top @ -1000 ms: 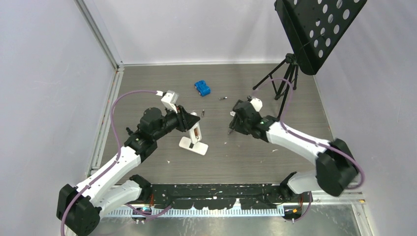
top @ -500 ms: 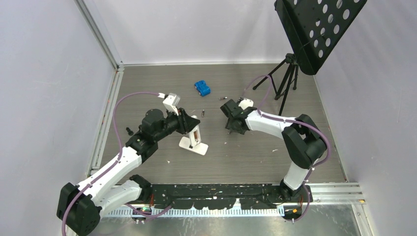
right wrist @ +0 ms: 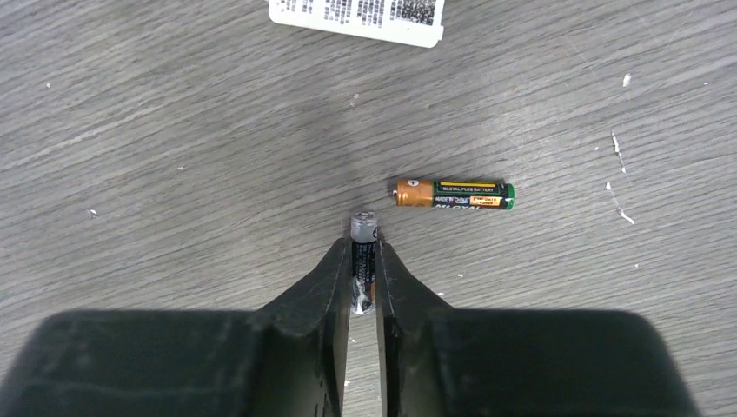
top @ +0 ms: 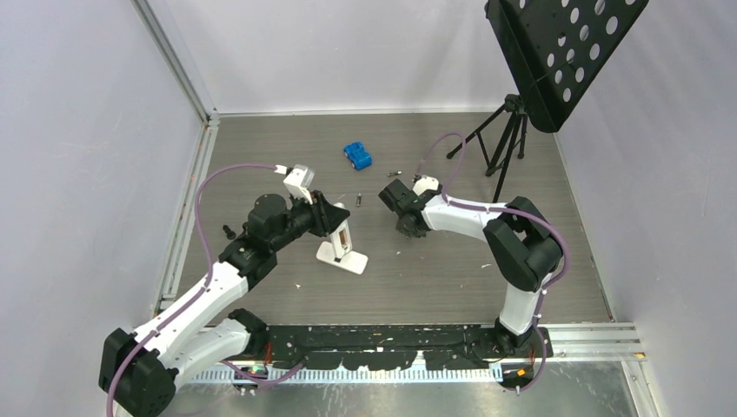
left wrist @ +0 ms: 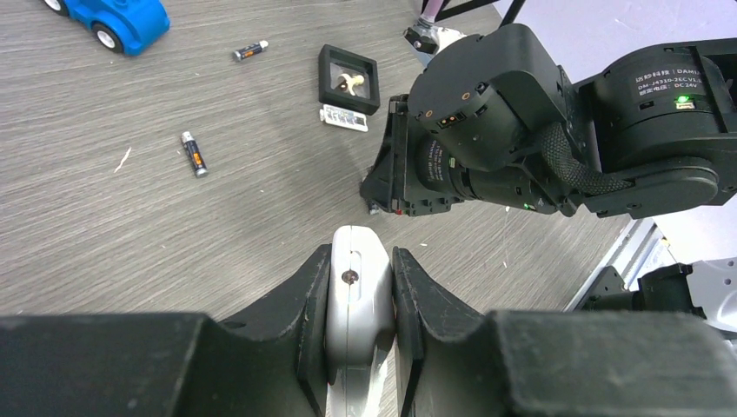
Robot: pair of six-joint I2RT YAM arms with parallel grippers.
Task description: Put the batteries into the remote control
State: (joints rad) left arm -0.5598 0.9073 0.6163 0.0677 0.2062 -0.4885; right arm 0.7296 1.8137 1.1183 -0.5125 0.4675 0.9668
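Note:
My left gripper (left wrist: 361, 261) is shut on the white remote control (left wrist: 355, 287), gripping it well above the table; the top view shows the remote control (top: 345, 235) tilted with its slot facing right. In the right wrist view my right gripper (right wrist: 363, 248) is shut on a dark battery (right wrist: 364, 233) that stands up out of the fingertips, close over the table. A second battery (right wrist: 454, 193), orange and black, lies flat just beyond it. Two more batteries (left wrist: 194, 154) (left wrist: 250, 50) lie loose further back.
A flat white piece (top: 342, 258) lies on the table below the remote. Behind are a blue toy car (top: 357, 155), a small black square frame (left wrist: 349, 76) and a white label (right wrist: 356, 16). A black tripod stand (top: 504, 139) occupies the back right.
The right arm has folded and swung its gripper left toward the table's middle, and its jaws have closed on a battery. The left arm has barely moved with the remote.

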